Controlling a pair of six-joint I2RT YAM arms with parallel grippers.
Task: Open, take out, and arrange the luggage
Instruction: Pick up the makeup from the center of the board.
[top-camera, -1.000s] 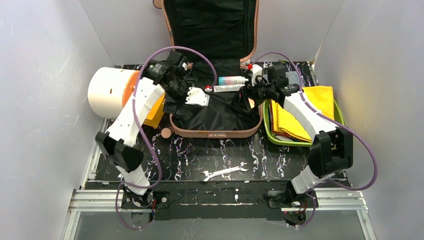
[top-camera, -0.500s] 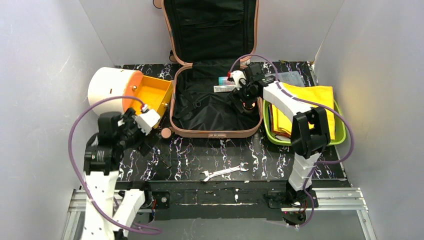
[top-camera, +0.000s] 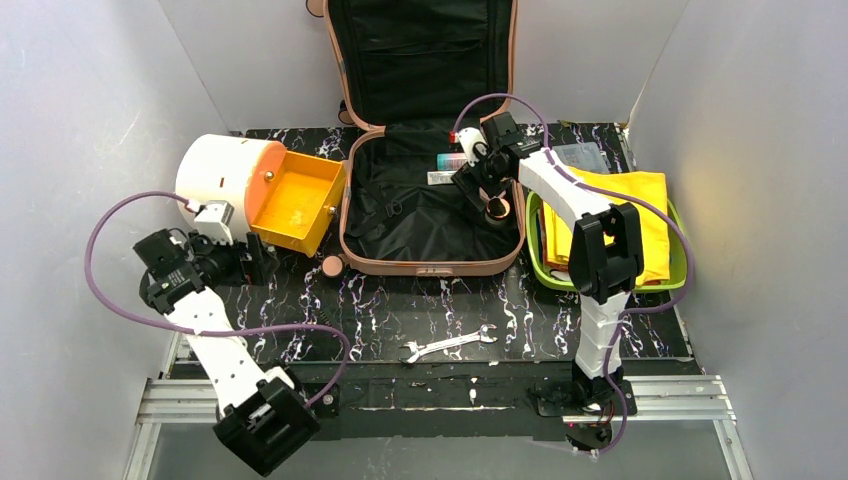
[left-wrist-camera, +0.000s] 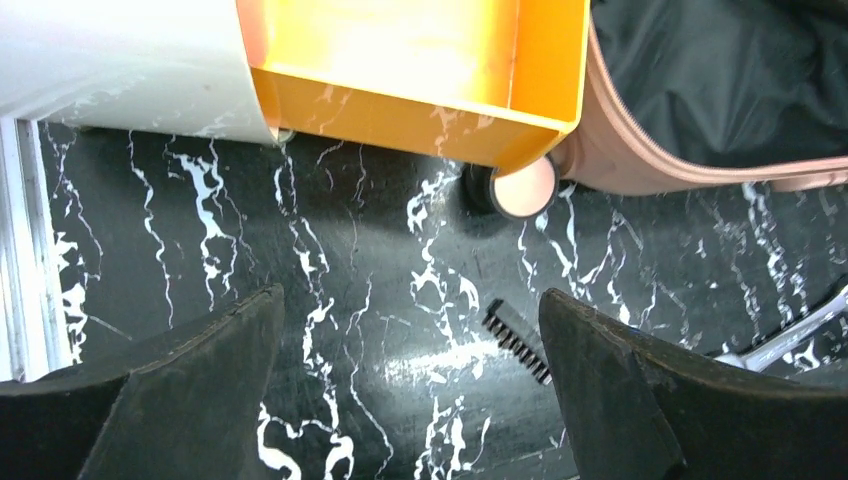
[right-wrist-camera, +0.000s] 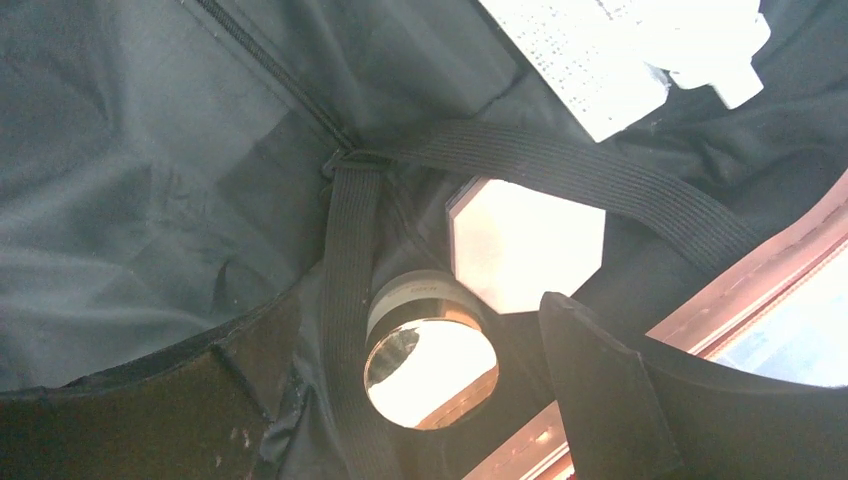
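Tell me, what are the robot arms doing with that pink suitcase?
The pink suitcase lies open, its lid standing up at the back. The right gripper is open inside it, above a small gold-topped jar by a strap. The left gripper is open and empty over the table near the orange drawer. A yellow cloth lies in the green tray.

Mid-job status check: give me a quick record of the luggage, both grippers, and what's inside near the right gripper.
luggage: open, lid upright at the back
left gripper: open, empty, over the table near the orange drawer
right gripper: open, empty, inside the luggage above a gold-topped jar
inside: jar, hexagonal item by a strap, tube
tray: holds yellow cloth
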